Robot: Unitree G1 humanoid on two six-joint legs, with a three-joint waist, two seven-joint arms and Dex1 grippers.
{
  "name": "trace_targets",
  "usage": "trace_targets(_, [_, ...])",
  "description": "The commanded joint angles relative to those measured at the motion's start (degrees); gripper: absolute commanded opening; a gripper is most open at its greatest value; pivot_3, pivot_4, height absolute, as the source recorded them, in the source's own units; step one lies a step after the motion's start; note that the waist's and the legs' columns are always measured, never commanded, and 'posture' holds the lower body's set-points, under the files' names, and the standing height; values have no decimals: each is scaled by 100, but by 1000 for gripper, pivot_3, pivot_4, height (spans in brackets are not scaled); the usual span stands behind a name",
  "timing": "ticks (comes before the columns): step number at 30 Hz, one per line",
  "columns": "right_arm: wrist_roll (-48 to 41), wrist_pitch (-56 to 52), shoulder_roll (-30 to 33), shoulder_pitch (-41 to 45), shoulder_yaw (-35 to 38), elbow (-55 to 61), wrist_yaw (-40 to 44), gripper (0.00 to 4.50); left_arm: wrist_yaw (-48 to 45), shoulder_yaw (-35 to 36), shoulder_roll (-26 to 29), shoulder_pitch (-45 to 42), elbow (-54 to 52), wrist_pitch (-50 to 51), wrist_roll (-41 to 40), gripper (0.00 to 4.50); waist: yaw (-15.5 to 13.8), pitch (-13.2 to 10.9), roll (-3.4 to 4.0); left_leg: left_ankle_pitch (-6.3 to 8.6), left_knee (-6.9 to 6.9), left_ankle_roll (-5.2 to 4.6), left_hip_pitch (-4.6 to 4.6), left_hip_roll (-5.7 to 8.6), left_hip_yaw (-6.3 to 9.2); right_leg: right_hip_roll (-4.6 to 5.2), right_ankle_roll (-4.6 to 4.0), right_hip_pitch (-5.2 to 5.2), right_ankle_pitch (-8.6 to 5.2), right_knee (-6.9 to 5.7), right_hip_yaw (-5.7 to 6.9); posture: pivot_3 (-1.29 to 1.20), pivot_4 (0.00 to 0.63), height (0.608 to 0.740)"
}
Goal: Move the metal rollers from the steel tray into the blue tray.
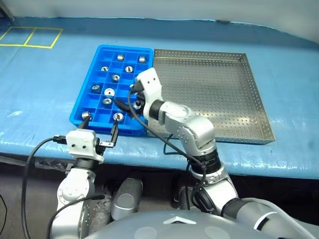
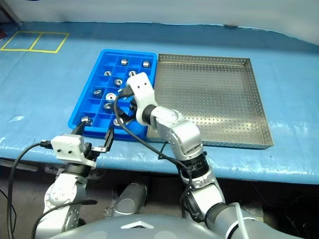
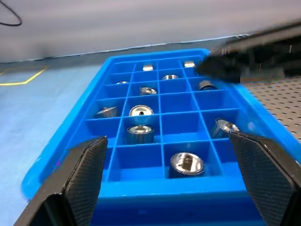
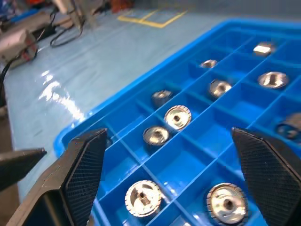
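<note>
The blue tray (image 1: 84,107) lies on the table, left of the steel tray (image 1: 219,89) and touching it. Several metal rollers (image 1: 109,92) sit in the blue tray's compartments, one per cell, also seen close up as shiny rings (image 4: 177,117). The steel tray's perforated floor looks bare. My right gripper (image 1: 127,107) hovers open over the near right part of the blue tray, holding nothing. My left gripper (image 1: 99,127) stands open at the blue tray's near edge, pointing level across it toward a roller (image 3: 186,162) in the front row.
The table is covered in a blue sheet (image 1: 45,79), with a yellow taped rectangle (image 1: 30,37) at the far left. The table's front edge (image 1: 149,164) runs just behind my left gripper. Black cables (image 1: 30,159) hang off both arms.
</note>
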State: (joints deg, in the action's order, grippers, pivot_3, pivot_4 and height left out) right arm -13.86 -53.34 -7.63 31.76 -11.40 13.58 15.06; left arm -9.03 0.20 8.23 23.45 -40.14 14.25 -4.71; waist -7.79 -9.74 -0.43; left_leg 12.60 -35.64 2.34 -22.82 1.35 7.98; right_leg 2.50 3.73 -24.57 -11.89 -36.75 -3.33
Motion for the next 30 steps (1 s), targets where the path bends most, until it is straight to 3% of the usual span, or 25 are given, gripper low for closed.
trace_targets(1, [177, 610, 338, -161, 239, 502, -140, 4454, -180, -62, 171, -513, 103, 160, -48, 4500, 85, 0, 0, -1, 1, 1, 0, 0, 1, 0, 0, 1, 0, 0, 0, 188, 150, 740])
trace_targets(8, [809, 1870, 1359, -1039, 198, 497, -183, 4454, -177, -64, 437, -1855, 882, 387, 126, 4500, 563, 1, -1, -7, -2, 10, 2, 1, -2, 3, 5, 7, 5, 0, -4, 74, 150, 740])
trace_targets(15, [813, 2246, 1782, -1824, 263, 798, 18, 4454, -402, -189, 588, -2233, 1343, 428, 93, 4500, 998, 1, -1, -7, 2, 10, 13, -1, -8, 1, 40, 8, 26, -7, -14, 0, 150, 740])
trace_targets(30, [684, 2044, 1904, -2120, 55, 1128, 273, 4454, -337, -132, 554, -1962, 1319, 503, 166, 4500, 1064, 1, -2, -12, -34, 1, 19, 1, -21, 0, 40, 24, 26, -8, -33, 15, 150, 740])
